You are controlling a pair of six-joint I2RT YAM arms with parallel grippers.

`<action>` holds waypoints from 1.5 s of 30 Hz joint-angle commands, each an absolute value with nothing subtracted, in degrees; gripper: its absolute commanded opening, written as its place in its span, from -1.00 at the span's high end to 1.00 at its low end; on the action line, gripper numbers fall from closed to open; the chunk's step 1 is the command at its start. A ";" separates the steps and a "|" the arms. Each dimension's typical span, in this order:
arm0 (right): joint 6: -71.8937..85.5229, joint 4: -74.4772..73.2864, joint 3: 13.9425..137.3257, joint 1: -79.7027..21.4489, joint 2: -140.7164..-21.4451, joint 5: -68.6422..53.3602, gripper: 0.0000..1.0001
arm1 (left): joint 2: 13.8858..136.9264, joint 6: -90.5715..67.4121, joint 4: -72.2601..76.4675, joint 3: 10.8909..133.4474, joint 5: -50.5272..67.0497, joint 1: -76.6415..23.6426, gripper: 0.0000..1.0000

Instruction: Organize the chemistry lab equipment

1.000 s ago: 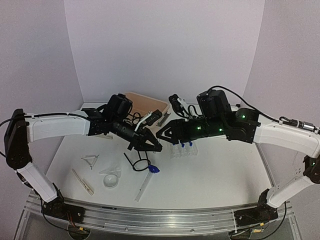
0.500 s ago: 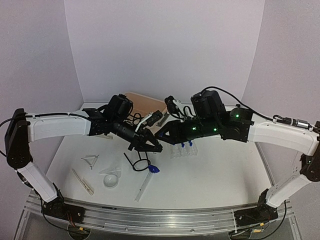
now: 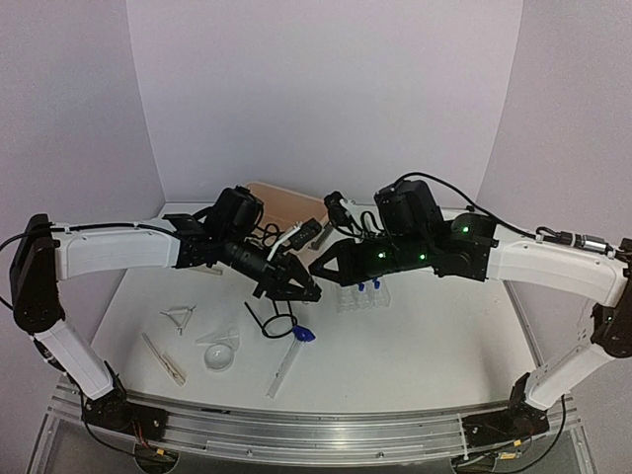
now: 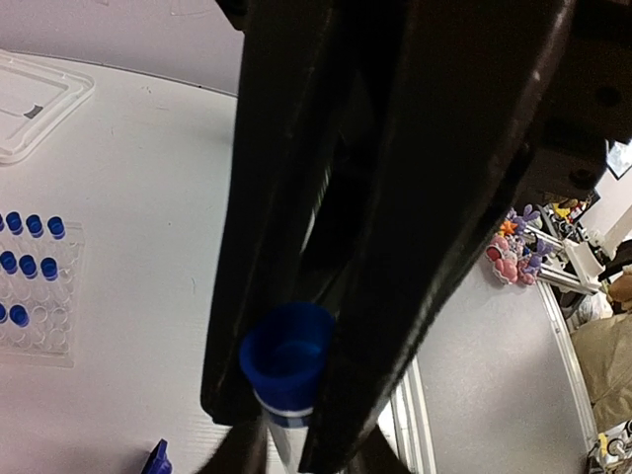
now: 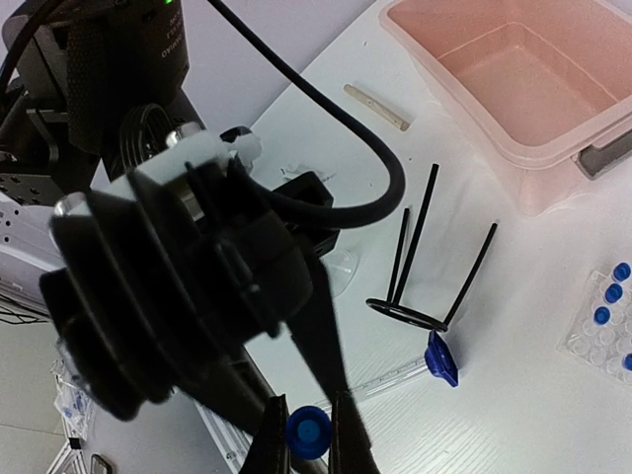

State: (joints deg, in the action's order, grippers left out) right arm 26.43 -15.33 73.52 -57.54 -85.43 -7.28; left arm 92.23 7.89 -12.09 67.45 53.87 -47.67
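My left gripper [image 3: 302, 290] is opening around a small clear blue-capped tube [image 4: 285, 357] above the table's middle. My right gripper [image 3: 318, 268] meets it tip to tip. In the right wrist view the tube's blue end [image 5: 309, 433] sits between my right fingertips [image 5: 348, 434], which touch both its sides. The clear tube rack [image 3: 362, 296] with several blue-capped tubes stands just right of the grippers. The black wire ring stand [image 3: 273, 320] lies on its side below them, beside the clear measuring cylinder with a blue base [image 3: 293, 348]. The clear funnel [image 3: 219, 352] and wooden clamp [image 3: 163, 357] lie front left.
The beige tub [image 3: 293, 209] stands at the back behind the grippers and shows in the right wrist view [image 5: 513, 84]. A white lid [image 4: 30, 99] lies beyond the rack. A small white wire piece [image 3: 180, 316] and a pale rod [image 5: 376, 107] lie at the left.
My right gripper was already at the left gripper's tip and has now closed on the tube. The left arm has held almost still with the tube.
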 commanded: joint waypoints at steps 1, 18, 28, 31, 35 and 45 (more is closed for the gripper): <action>26.12 -14.84 74.09 -57.51 -84.34 -5.19 1.00 | 92.15 7.21 -10.98 69.35 52.64 -47.90 -0.62; 20.76 -3.71 55.30 -57.60 -80.67 23.85 1.00 | 75.32 -27.43 -9.65 54.48 -2.07 -47.22 -0.99; 16.53 8.33 53.39 -57.65 -89.22 29.70 1.00 | 70.15 -39.88 -15.59 50.88 -15.80 -45.02 -0.99; 15.98 9.14 54.41 -57.64 -92.03 30.47 1.00 | 69.44 -40.86 -16.72 50.32 -16.69 -44.76 -0.99; 15.13 11.28 54.92 -57.64 -94.44 31.42 1.00 | 69.02 -41.27 -16.98 50.00 -16.09 -44.65 -0.99; 13.18 16.24 55.63 -57.65 -98.53 33.80 1.00 | 69.59 -40.89 -15.17 49.81 -14.04 -44.65 -0.99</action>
